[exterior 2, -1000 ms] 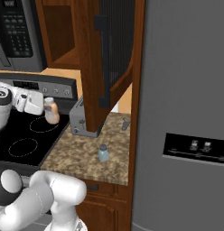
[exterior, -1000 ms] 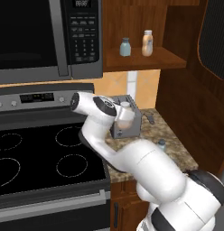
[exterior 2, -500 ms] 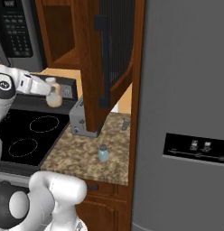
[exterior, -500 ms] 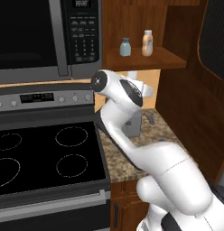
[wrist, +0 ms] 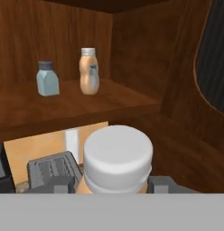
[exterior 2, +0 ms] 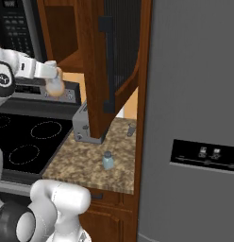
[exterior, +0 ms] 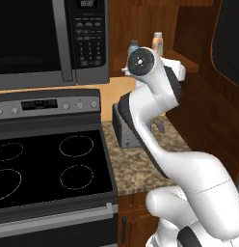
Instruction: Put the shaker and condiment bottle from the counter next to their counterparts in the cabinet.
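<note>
Granite counter [exterior 2: 86,160] bears the shaker [exterior 2: 108,160] beside a toaster [exterior 2: 82,124].

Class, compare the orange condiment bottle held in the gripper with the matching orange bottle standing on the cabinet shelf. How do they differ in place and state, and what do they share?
The held condiment bottle is in the air over the counter; the shelf bottle stands upright on the cabinet shelf. The gripper clamps the held bottle; the shelf bottle stands free beside a blue-grey jar. Both are peach-orange with white caps.
</note>
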